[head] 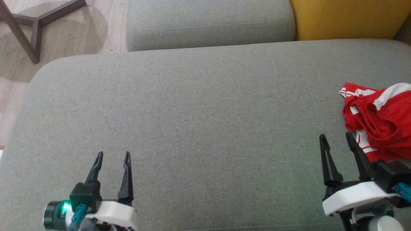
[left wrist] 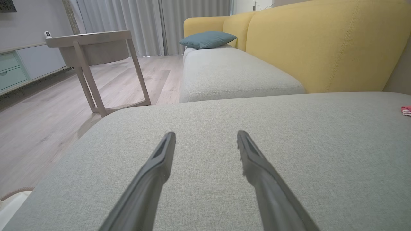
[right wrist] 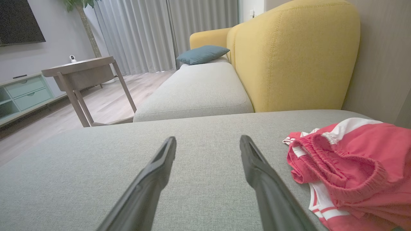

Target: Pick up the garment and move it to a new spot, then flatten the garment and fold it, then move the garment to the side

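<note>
The garment (head: 380,120) is red with white stripes and an elastic waistband, lying crumpled at the right edge of the grey cushion (head: 199,122). In the right wrist view the garment (right wrist: 353,173) lies just right of my fingers. My right gripper (head: 335,138) hovers open at the lower right, its right fingertip close beside the garment's near edge, nothing between the fingers. My left gripper (head: 114,155) stands open and empty at the lower left over bare cushion. In the left wrist view a sliver of the garment (left wrist: 406,110) shows at the far right.
A second grey seat cushion (head: 208,24) lies beyond, with a yellow sofa back (head: 346,19) to its right. A wooden side table (left wrist: 93,61) stands on the wood floor at the left. A blue pillow (right wrist: 202,54) rests far back on the sofa.
</note>
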{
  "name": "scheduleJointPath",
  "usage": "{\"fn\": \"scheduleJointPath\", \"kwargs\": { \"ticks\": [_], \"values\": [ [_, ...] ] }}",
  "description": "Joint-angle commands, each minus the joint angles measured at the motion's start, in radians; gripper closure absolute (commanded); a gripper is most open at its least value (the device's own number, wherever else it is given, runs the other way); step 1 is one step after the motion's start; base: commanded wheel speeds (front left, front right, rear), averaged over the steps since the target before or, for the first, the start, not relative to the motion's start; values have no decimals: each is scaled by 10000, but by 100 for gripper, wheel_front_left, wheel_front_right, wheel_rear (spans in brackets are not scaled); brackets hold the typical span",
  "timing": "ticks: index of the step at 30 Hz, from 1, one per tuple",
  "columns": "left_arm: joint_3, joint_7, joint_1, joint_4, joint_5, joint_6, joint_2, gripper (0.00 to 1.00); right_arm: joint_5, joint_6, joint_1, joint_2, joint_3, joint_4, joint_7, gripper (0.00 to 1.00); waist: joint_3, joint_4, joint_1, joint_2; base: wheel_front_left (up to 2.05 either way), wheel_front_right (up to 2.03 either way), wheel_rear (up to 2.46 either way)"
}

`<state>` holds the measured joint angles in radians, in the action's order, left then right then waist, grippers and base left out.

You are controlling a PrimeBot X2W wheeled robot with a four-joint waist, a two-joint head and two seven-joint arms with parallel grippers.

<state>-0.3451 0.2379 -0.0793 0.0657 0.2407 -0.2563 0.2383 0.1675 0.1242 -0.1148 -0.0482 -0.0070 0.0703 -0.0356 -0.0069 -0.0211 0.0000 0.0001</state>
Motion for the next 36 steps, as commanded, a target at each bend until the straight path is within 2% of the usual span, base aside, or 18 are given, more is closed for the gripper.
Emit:
{"fn": "scheduleJointPath", "kwargs": {
  "ticks": [1, 5, 6, 10, 36],
  "values": [
    [322, 14, 422, -347, 26, -65, 193, 0, 88, 65, 264, -41, 193, 315, 79, 0, 5, -2, 0, -1, 0, 0, 0],
    [292, -13, 437, -370, 22, -93, 216, 0, 111, 65, 271, -35, 178, 313, 88, 0, 13, 2, 0, -1, 0, 0, 0],
    [-36, -33, 1, -16, 0, -13, 48, 100, 67, 0, 0, 4, -23, -2, 2, 100, 16, 4, 0, -1, 0, 0, 0],
    [-78, -37, -117, 397, 73, -17, -89, 100, 160, -2, -71, 7, 24, -501, -2, 100, 18, 6, 0, -1, 0, 0, 0],
    [674, -589, 289, 712, 2985, 769, -306, 100, 3198, 12, 389, -138, -14, -1032, -15, 100, 34, 47, 0, -1, 0, 0, 0]
  ]
}}
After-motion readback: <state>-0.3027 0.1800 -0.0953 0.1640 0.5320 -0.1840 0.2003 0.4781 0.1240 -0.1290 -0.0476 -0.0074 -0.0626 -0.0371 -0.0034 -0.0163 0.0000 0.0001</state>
